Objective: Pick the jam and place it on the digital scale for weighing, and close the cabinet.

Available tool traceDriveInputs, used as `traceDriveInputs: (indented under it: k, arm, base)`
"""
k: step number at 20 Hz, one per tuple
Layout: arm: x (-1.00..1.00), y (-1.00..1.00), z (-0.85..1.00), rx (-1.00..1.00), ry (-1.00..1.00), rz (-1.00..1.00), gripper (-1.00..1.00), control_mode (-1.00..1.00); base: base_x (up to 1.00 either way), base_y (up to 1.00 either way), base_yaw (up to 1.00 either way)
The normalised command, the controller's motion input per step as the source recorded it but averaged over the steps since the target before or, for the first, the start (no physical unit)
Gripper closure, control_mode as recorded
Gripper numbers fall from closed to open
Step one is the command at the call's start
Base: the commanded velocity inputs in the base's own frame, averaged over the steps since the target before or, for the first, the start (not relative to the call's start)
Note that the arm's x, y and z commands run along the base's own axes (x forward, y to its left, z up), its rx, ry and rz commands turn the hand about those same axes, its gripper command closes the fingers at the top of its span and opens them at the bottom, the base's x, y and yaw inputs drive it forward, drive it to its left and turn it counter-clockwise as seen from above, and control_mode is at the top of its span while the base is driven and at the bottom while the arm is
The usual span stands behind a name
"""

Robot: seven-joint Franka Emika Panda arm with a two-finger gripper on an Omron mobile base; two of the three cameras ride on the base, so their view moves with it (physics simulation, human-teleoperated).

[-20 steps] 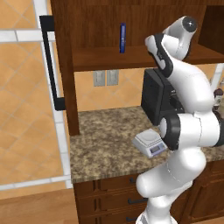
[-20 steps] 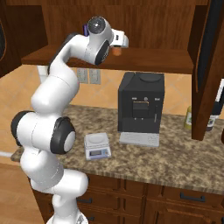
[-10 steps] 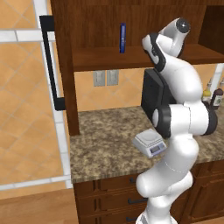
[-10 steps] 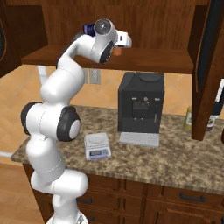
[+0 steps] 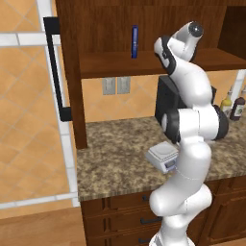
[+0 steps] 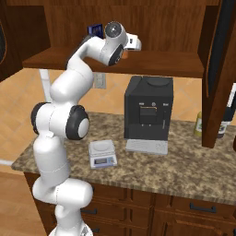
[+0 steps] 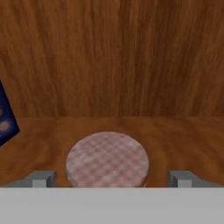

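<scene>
The jam [image 7: 107, 158] stands on the wooden cabinet shelf, and in the hand view I look down on its pinkish checked lid. My gripper [image 7: 111, 178] is open, with one fingertip [image 7: 41, 178] on each side of the jar and a gap to the lid on both sides. From the right base view the hand [image 6: 131, 44] reaches onto the shelf, with a bit of orange jam [image 6: 124, 55] showing under it. The digital scale [image 6: 102, 152] sits on the granite counter beside my arm, also seen as the scale [image 5: 162, 156]. The cabinet door [image 5: 69, 72] stands open at the left, another door [image 6: 219, 69] at the right.
A flat blue box [image 5: 135, 42] stands on the same shelf left of the jam, at the edge as the box [image 7: 6, 118]. The black coffee machine [image 6: 148, 113] sits under the shelf. Bottles [image 5: 231, 103] stand at the counter's far right. Drawer cabinets [image 6: 184, 207] lie below.
My arm has swung and stretched further up, carrying the hand deeper over the shelf toward the jam. Scale, box and doors stayed put.
</scene>
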Motion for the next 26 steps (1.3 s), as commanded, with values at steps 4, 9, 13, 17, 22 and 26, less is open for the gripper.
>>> traceDriveInputs:
  k: [4,9,13,17,22,26]
  arm:
    - [0.38,0.0,-0.11,0.0,0.0,0.0,1.0,-1.0]
    - [0.16,0.0,-0.03,0.0,0.0,0.0,1.0,-1.0]
    - [-0.18,0.01,-0.12,0.0,0.0,0.0,1.0,-1.0]
    - [-0.88,0.57,-0.29,0.0,-0.06,0.0,1.0,-1.0]
    - [-1.0,0.62,-0.14,0.11,-0.39,0.0,1.0,-1.0]
    - [-1.0,0.1,0.22,0.0,-0.32,0.06,1.0,-1.0]
  base:
    - [0.0,0.0,0.0]
    - [0.0,0.0,0.0]
    - [0.0,0.0,0.0]
    - [0.0,0.0,0.0]
    - [0.0,0.0,0.0]
    - [0.0,0.0,0.0]
